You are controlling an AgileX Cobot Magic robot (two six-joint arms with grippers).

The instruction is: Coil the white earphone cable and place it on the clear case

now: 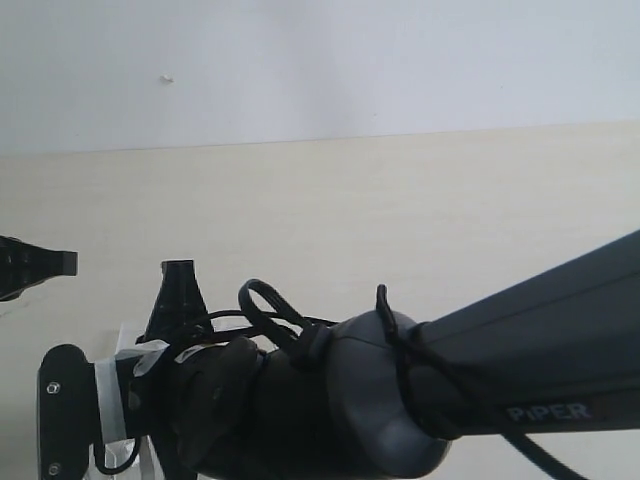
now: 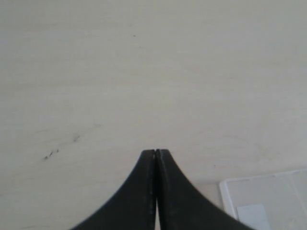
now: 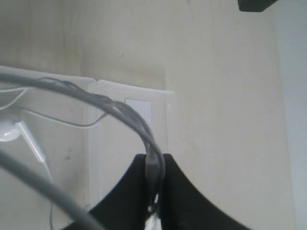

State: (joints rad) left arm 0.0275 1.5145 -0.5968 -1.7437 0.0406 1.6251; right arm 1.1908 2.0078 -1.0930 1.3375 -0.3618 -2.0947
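Right wrist view shows us the right claw (image 3: 154, 162) clenched on a gathered bundle of cable (image 3: 110, 107), which arcs above the case (image 3: 120, 143). An earbud (image 3: 9, 132) lies nearby. Our left claw (image 2: 156, 153) is pinched shut, empty, over bare worktop (image 2: 144, 72) beside the case. In the exterior view, the right arm (image 1: 520, 370) blocks most.

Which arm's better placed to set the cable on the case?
Right. The right gripper is shut on the cable over the case. The left gripper is shut, empty, over the table, only a case corner in its view.
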